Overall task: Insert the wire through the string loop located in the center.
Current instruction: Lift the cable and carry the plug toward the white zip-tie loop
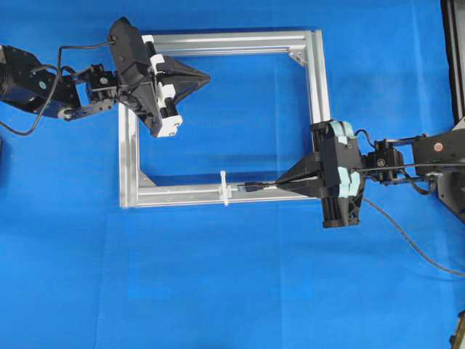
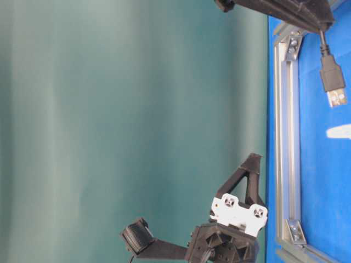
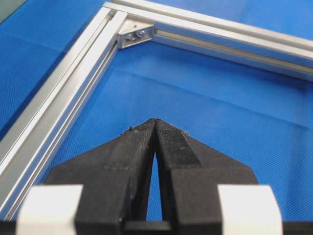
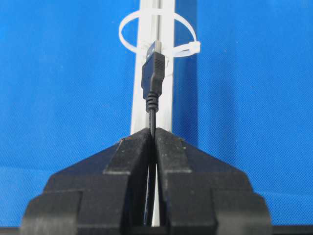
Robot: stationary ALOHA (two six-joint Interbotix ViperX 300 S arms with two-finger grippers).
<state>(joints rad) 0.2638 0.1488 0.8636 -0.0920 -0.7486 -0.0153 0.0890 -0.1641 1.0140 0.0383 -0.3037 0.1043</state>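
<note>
My right gripper point(image 4: 153, 131) pinches the wire point(image 4: 152, 78), plug just before the string loop point(image 4: 157, 34) at upper center; next, push straight through.

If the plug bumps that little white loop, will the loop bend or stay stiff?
The thin white plastic string loop would probably flex; it looks springy and slender. It stands on the silver metal frame, so it likely won't slide. The black wire's plug, just ahead of the right gripper, looks stiffer.
</note>
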